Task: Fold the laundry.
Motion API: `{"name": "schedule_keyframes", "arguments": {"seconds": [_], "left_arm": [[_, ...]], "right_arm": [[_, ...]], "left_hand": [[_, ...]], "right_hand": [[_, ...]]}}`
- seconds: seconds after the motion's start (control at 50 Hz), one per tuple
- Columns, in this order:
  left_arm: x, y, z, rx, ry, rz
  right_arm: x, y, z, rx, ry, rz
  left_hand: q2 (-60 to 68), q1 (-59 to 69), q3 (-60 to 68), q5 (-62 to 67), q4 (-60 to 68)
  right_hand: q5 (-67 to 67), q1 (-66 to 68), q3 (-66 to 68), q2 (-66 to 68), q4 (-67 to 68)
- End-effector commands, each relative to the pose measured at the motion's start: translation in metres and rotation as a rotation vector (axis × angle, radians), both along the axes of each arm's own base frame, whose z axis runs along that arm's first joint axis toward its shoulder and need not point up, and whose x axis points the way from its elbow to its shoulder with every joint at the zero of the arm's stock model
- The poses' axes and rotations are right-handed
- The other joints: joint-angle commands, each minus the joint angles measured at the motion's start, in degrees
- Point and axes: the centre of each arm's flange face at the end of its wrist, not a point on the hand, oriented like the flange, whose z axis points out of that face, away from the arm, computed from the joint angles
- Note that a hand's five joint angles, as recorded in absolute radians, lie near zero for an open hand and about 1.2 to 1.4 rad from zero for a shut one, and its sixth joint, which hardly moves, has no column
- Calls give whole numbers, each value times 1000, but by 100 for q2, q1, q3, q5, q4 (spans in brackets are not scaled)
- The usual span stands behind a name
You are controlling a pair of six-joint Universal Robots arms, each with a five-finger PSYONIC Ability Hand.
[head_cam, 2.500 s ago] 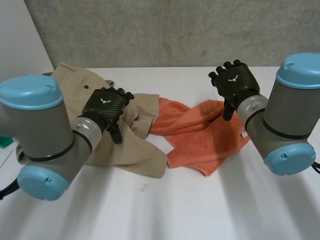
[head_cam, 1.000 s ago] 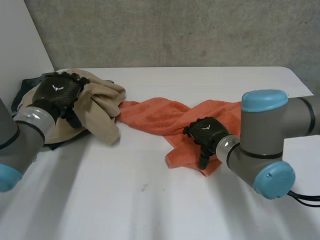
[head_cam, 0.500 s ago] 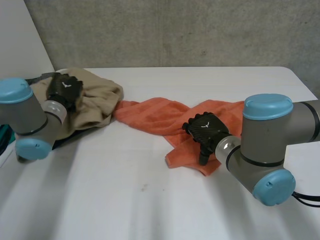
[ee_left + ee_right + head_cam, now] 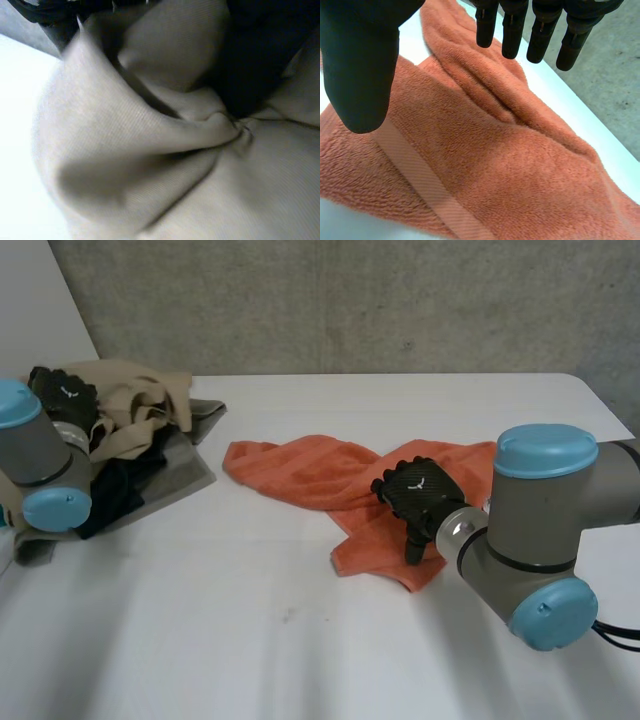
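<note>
The right hand [image 4: 418, 490] hovered spread and empty over the rumpled orange terry towel [image 4: 310, 472], twisted mid-length on the smooth white surface [image 4: 250, 640], while the left hand [image 4: 62, 395], its grip impossible to tell, sat in bunched beige twill cloth [image 4: 140, 385] at the far left corner.

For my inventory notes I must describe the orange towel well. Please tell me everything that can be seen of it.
The orange towel is thick terry cloth with a paler flat woven band near one hem. It lies unfolded and crumpled on the white table, one part twisted into a loose roll. The right hand is over its flatter end, fingers open, not gripping it.
</note>
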Motion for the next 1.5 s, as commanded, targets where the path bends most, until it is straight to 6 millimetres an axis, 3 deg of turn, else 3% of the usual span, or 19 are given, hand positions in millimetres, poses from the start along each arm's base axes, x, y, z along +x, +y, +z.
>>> {"name": "schedule_keyframes", "arguments": {"seconds": [0.02,0.26,0.4,0.46,0.56,0.76,0.78,0.86,0.92,1.0,1.08,1.1,1.16,1.18,1.24,1.4,1.5], "left_arm": [[-13,30,28,-2,76,-79],[-14,94,82,118,392,-207],[-25,142,98,273,556,-339],[-30,157,94,335,610,-374],[-41,184,75,440,680,-422],[-52,197,48,410,665,-430],[-52,197,48,405,662,-431],[-56,194,43,388,658,-428],[-59,192,42,385,652,-431],[-64,186,44,370,647,-432],[-70,177,44,359,643,-429],[-74,173,44,354,641,-435],[-82,167,43,353,638,-447],[-89,164,41,362,637,-457],[-103,161,31,409,634,-464],[-136,155,3,523,641,-488],[-151,160,-17,602,616,-492]], "right_arm": [[-5,-4,13,-24,-21,-16],[-18,-6,46,-14,-16,-55],[-20,7,48,123,-6,-74],[-15,11,42,139,-14,-63],[2,10,14,142,-23,-34],[21,-2,-27,101,-22,-26],[22,-3,-28,96,-23,-26],[26,-11,-27,58,-36,-21],[26,-15,-21,40,-40,-26],[24,-14,-4,29,-49,-24],[17,-15,45,-53,-100,-28],[15,-11,68,-97,-126,-15],[12,-2,106,-158,-169,13],[8,6,130,-196,-205,29],[1,24,175,-267,-291,73],[-14,58,250,-397,-488,180],[-25,69,282,-460,-576,193]], "left_hand": [[-2946,-2796,-2940,-3045,-3039],[-2946,-2796,-2940,-3045,-3039],[-2946,-2796,-2940,-3045,-3039],[-2946,-2796,-2940,-3045,-3039],[-2946,-2796,-2940,-3045,-3039],[-2946,-2796,-2940,-3045,-3039],[-2946,-2796,-2940,-3045,-3039],[-2946,-2796,-2940,-3045,-3039],[-2946,-2796,-2940,-3045,-3039],[-2946,-2796,-2940,-3045,-3039],[-2946,-2796,-2940,-3045,-3039],[-2946,-2796,-2940,-3045,-3039],[-2946,-2796,-2940,-3045,-3039],[-2946,-2796,-2940,-3045,-3039],[-2946,-2796,-2940,-3045,-3039],[-2946,-2796,-2940,-3045,-3039],[-2946,-2796,-2940,-3045,-3039]], "right_hand": [[-74,0,-46,7,-35],[-663,-589,-636,-583,-624],[-411,-337,-383,-330,-372],[-377,-303,-349,-296,-338],[176,250,203,257,215],[564,638,591,644,603],[848,922,876,929,887],[6157,6231,6185,6238,6196],[6169,6243,6196,6249,6208],[6169,6243,6196,6249,6208],[6169,6243,6196,6249,6208],[6169,6243,6196,6249,6208],[6169,6243,6196,6249,6208],[6169,6243,6196,6249,6208],[6169,6243,6196,6249,6208],[6169,6243,6196,6249,6208],[6169,6243,6196,6249,6208]]}}
